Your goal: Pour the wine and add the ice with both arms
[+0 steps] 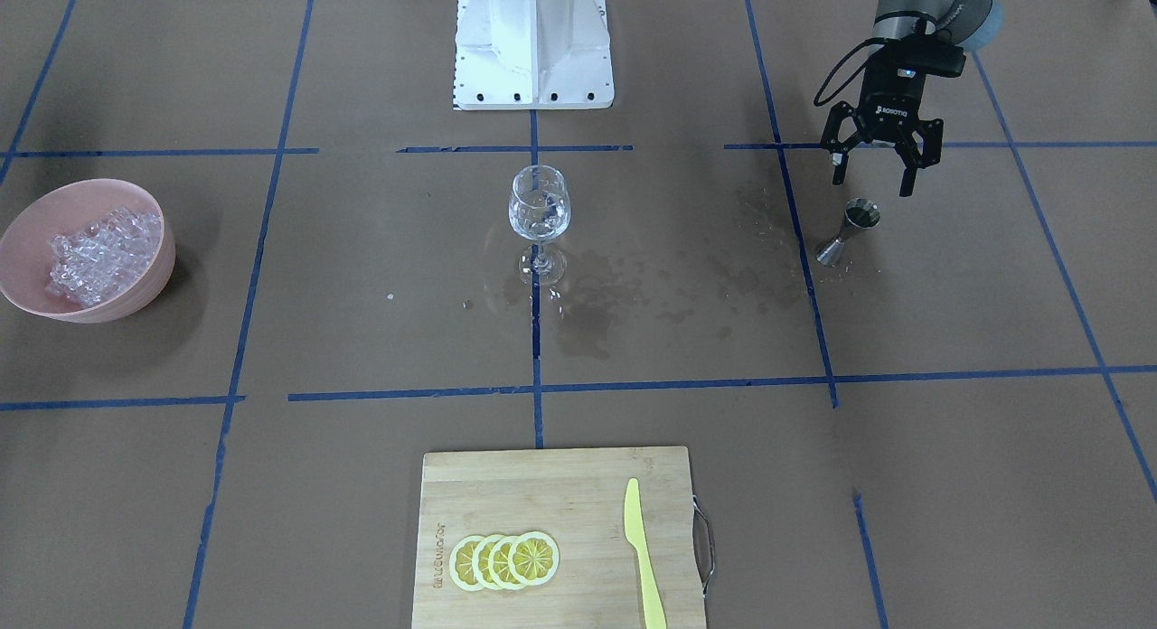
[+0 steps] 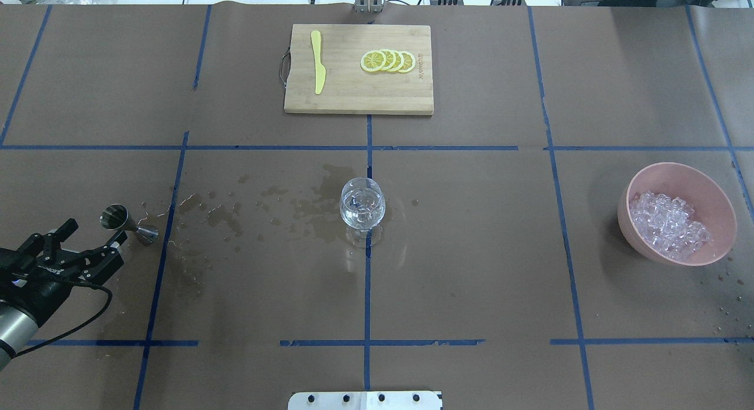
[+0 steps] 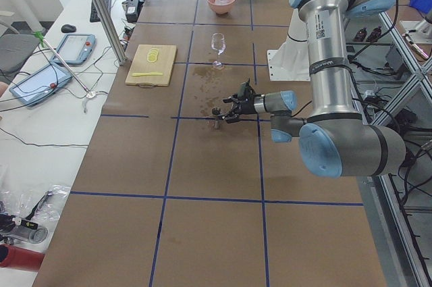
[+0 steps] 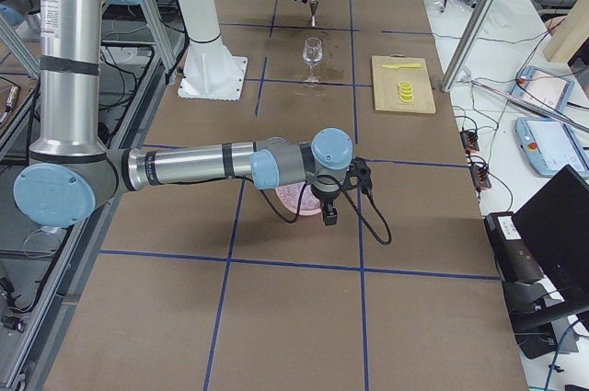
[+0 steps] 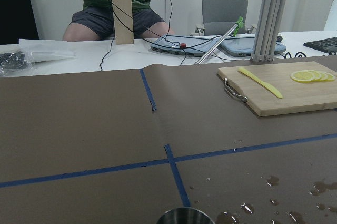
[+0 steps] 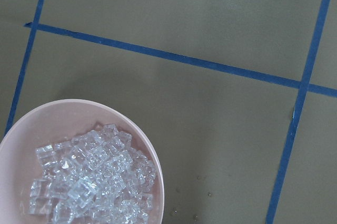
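A clear stemmed wine glass [image 1: 540, 204] stands upright at the table's middle; it also shows in the overhead view [image 2: 362, 207]. The ice [image 1: 104, 254] lies in a pink bowl [image 1: 145, 290], and shows in the overhead view [image 2: 668, 224] and the right wrist view [image 6: 89, 182]. My left gripper [image 1: 872, 173] is open and empty, just behind a steel jigger [image 1: 854, 227], which stands upright on the table. In the overhead view the gripper [image 2: 97, 230] is next to the jigger [image 2: 121, 220]. My right gripper [image 4: 329, 216] hovers over the bowl; it is open.
A wooden cutting board [image 2: 353, 98] at the far edge holds lemon slices [image 2: 389, 60] and a yellow knife [image 2: 318, 62]. Wet stains [image 2: 259, 207] spread between the jigger and the glass. The white column base [image 1: 533, 60] stands at the robot's side.
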`<control>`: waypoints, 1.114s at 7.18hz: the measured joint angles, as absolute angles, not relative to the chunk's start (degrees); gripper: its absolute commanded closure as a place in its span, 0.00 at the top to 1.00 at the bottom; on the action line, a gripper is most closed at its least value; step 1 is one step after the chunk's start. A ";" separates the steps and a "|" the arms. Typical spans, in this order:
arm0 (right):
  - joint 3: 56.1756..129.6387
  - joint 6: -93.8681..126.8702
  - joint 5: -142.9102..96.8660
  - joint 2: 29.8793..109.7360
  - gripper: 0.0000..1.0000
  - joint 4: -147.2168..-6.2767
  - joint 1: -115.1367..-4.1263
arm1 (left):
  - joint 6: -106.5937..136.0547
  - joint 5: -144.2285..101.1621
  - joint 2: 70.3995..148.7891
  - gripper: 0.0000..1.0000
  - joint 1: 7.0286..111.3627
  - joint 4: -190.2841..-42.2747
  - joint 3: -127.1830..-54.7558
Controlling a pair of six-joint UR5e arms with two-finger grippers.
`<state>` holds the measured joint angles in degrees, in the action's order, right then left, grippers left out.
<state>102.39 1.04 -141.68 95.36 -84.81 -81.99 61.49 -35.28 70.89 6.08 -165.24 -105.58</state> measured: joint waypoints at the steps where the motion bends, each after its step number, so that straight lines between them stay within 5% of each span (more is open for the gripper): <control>1: 102.42 1.05 -141.68 95.36 1.00 -84.81 -82.00 | 61.98 -34.69 71.61 0.99 5.70 -165.23 -104.34; 8: 102.48 0.97 -141.59 95.62 1.00 -84.75 -82.00 | 62.31 -33.95 78.57 0.93 5.36 -165.60 -95.88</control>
<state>102.48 0.97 -141.59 95.62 -84.75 -82.00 62.31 -33.95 78.57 5.36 -165.60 -95.88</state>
